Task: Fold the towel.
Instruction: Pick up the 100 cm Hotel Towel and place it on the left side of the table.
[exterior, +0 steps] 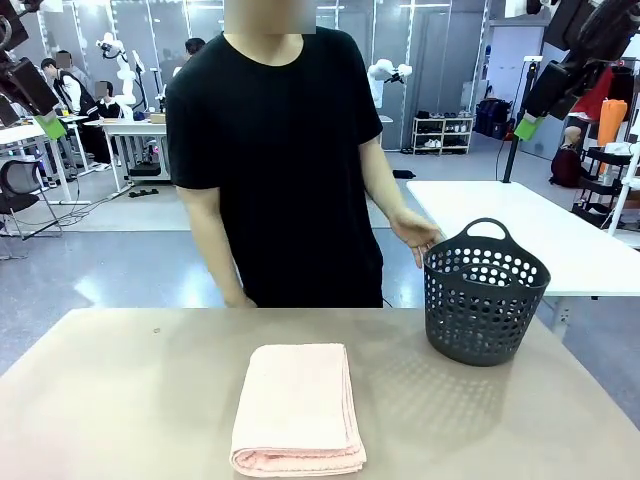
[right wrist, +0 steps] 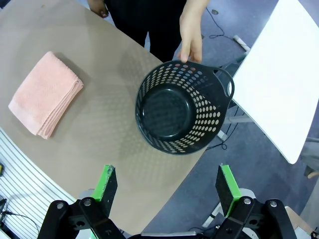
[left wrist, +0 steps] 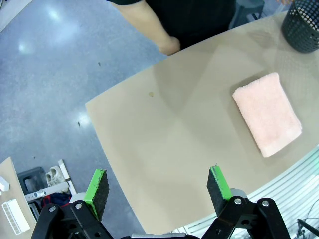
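Salmon-pink and neatly folded, the towel (exterior: 298, 406) lies flat on the tan table (exterior: 120, 400), close to the near edge and about midway along it, its stacked layers showing along the near side. Over at the right, the dark perforated basket (exterior: 486, 304) stands upright by the table's far right corner, well apart from the towel, and it looks empty from above. The person's hand (exterior: 415, 234) hovers just at the basket's far rim, near the handle; whether it touches is hard to tell. The other hand (left wrist: 169, 46) rests at the far edge of the table. Up high, the left gripper (left wrist: 157, 189) hangs above the table's left end with its jaws spread wide, holding nothing. The right gripper (right wrist: 168, 186) hangs above the basket, jaws equally wide apart, green pads (right wrist: 227, 187) bare.
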